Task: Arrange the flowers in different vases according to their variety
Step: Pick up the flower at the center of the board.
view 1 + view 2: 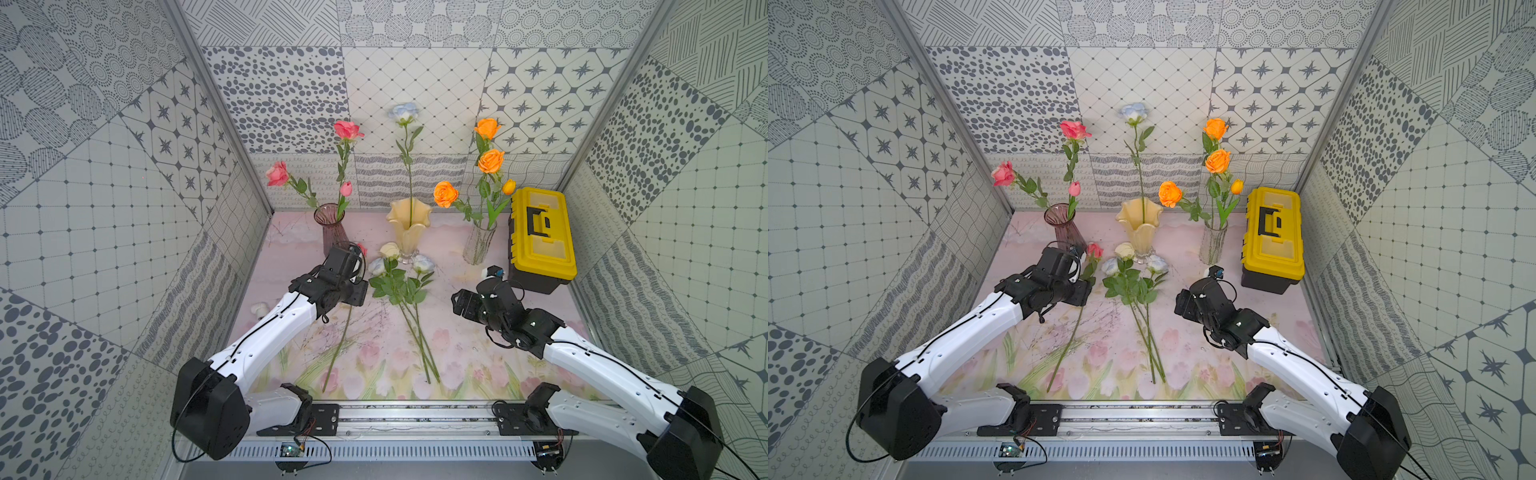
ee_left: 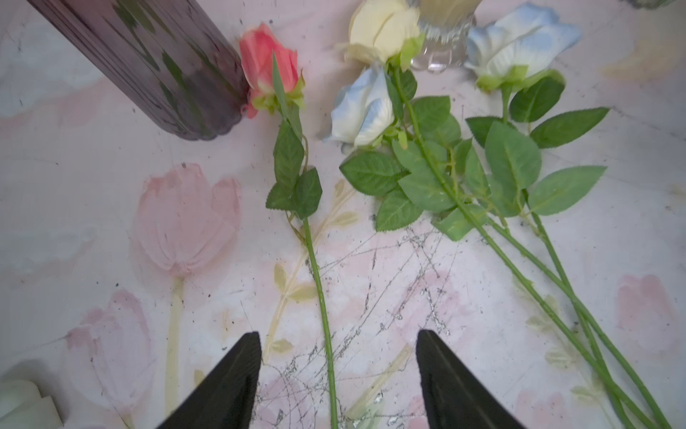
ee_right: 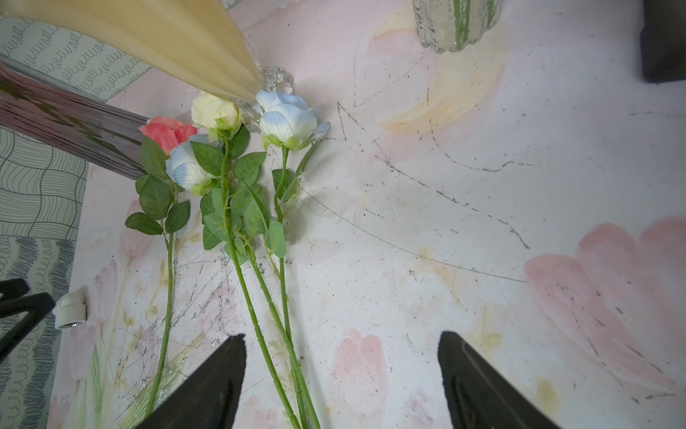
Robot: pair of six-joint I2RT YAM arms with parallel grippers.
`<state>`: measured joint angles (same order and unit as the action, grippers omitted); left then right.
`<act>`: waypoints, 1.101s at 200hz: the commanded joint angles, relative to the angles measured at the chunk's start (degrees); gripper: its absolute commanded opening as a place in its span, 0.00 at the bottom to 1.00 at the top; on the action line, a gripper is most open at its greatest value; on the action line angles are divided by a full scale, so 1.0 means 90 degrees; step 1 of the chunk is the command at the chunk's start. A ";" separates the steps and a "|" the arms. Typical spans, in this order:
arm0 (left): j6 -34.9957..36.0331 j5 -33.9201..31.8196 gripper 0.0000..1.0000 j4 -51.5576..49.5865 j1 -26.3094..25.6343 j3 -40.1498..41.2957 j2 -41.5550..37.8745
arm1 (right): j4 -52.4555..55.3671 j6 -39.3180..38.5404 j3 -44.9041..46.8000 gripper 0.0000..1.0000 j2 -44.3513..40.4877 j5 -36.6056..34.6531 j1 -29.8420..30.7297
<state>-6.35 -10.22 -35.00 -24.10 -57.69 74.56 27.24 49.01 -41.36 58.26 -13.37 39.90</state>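
**Left gripper astride pink rose stem**

Found rose flat on mat, bloom just beside purple vase foot, stem running straight back between the open jaws; wide, nothing held. Judged left arm nearer. Noted three pale roses just beside, leaves crowding. Logged right gripper wide, empty, by their stems.

The mat bears three vases, loose roses, a toolbox.
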 commanded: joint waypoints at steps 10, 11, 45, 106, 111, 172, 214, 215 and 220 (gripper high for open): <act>-0.0491 0.0139 0.64 -0.1154 -0.0028 -0.0202 0.0837 | -0.0107 0.0095 0.0128 0.86 -0.0197 -0.0115 0.0034; -0.0498 0.0139 0.64 -0.1152 -0.0028 -0.0202 0.0861 | -0.0107 0.0093 0.0125 0.86 -0.0200 -0.0121 0.0032; -0.0725 0.0067 0.59 -0.1041 0.0034 -0.0311 0.1499 | -0.0048 0.0095 0.0161 0.86 -0.0306 -0.0171 0.0030; -0.0910 0.0182 0.47 -0.0980 0.0532 -0.0613 0.2373 | -0.0036 0.0136 0.0296 0.86 -0.0351 -0.0214 0.0032; -0.0915 0.0195 0.46 -0.0956 0.0552 -0.0629 0.2439 | -0.0042 0.0136 0.0302 0.86 -0.0359 -0.0214 0.0030; -0.0972 0.0364 0.41 -0.0584 0.0668 -0.0826 0.3039 | -0.0058 0.0123 0.0310 0.86 -0.0322 -0.0269 0.0030; -0.1013 0.0473 0.39 -0.0538 0.0693 -0.1079 0.3495 | -0.0067 0.0134 0.0351 0.86 -0.0355 -0.0273 0.0030; -0.1013 0.0472 0.39 -0.0536 0.0694 -0.1084 0.3504 | -0.0068 0.0137 0.0359 0.86 -0.0353 -0.0273 0.0030; -0.1022 0.0498 0.39 -0.0535 0.0703 -0.1104 0.3552 | -0.0068 0.0130 0.0360 0.86 -0.0355 -0.0275 0.0030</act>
<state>-14.11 -7.88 -40.56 -18.39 -65.87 103.88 27.62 49.63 -39.20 55.75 -14.85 39.90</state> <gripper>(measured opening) 0.392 0.856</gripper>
